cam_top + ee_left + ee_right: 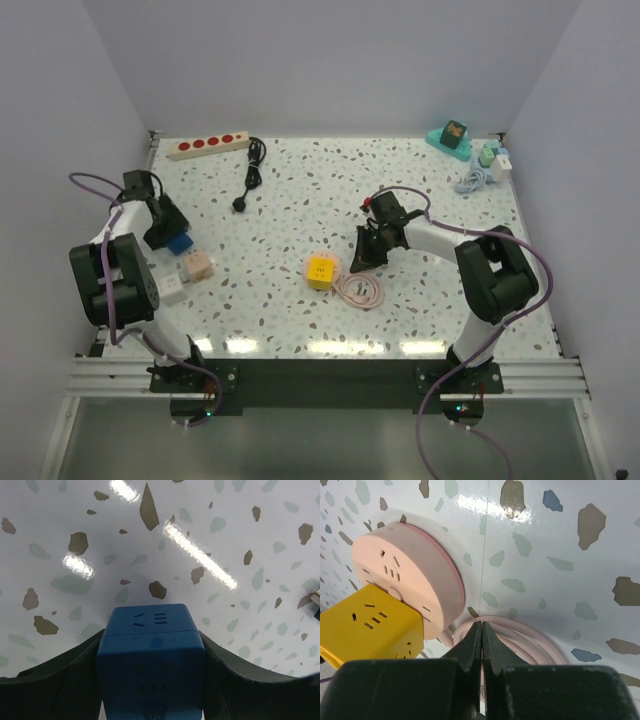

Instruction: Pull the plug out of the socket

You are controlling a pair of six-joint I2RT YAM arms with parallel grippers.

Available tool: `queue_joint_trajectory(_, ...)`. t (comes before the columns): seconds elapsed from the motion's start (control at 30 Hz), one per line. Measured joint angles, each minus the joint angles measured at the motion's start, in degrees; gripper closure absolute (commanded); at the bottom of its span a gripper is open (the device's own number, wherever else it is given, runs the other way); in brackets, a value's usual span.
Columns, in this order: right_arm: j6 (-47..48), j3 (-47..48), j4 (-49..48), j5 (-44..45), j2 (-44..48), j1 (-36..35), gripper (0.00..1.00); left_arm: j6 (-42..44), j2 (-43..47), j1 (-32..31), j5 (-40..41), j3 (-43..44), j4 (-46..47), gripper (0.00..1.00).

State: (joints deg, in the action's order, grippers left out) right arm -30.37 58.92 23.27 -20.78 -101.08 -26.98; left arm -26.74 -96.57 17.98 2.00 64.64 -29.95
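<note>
Yellow cube [321,271] touches pink disc [405,575] by pink cable [362,292]; blue cube [150,665] apart.

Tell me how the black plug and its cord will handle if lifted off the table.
The plug is small, so probably light and easy to pinch. Its thin cord lies in curves and a bundled loop, so it likely droops and trails. The power strip it seems to join may get tugged along.
</note>
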Motion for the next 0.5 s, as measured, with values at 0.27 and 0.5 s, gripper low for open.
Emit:
queue_joint_trajectory(0.27,0.46,0.33,1.42,0.22,0.02,0.0,1.0,-0.2,4.94,-0.09,4.17,-7.06,0.0,0.44)
queue_joint_trajectory(0.5,0.37,0.33,1.64,0.17,0.02,0.0,0.8,-1.33,12.09,-0.09,6.12,-9.9,-2.73,0.0)
